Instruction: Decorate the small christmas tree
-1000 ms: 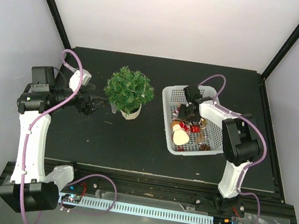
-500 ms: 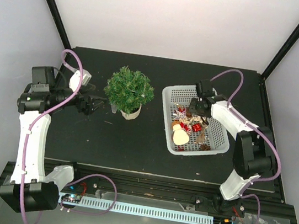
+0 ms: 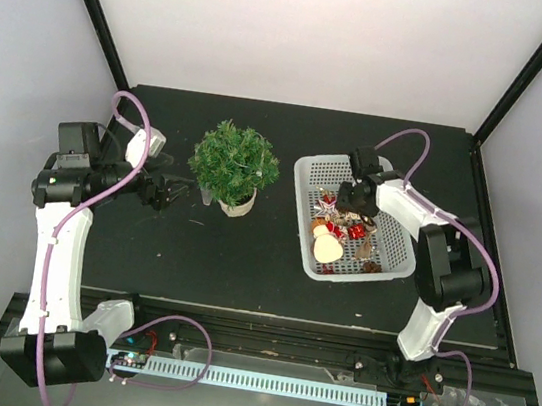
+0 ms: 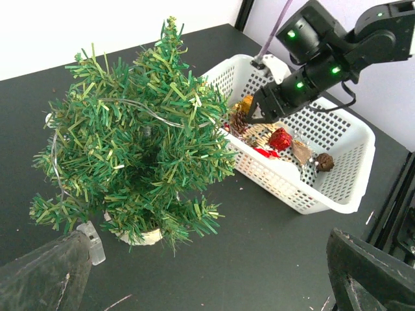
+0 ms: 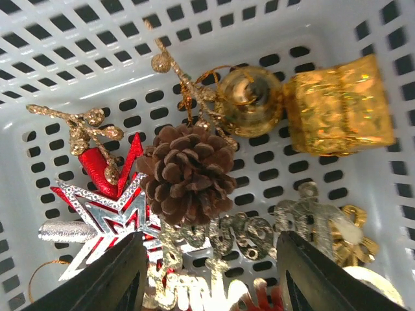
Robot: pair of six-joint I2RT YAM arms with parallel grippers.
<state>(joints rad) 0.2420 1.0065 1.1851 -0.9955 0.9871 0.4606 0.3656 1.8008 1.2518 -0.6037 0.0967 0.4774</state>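
The small christmas tree (image 3: 235, 164) (image 4: 136, 142) stands in its white pot left of the white basket (image 3: 303, 208) (image 4: 305, 194). A thin wire is draped over its sprigs. My left gripper (image 3: 167, 191) (image 4: 207, 272) is open just left of the tree, with nothing in it. My right gripper (image 3: 350, 202) (image 5: 211, 259) hangs open inside the basket (image 5: 97, 39), just above a brown pine cone (image 5: 188, 172) and a gold glitter script ornament (image 5: 246, 233). Neither touches its fingers.
Around the cone lie a red and silver star (image 5: 110, 207), a gold bell (image 5: 249, 97), a gold gift box (image 5: 337, 107) and a glitter sprig (image 5: 91, 129). A cream rounded figure lies nearer the basket's front. A small clear piece (image 4: 94, 240) sits beside the pot.
My right gripper was shut and has opened. It rose and shifted a little to the right. The left arm and the tree have not moved.
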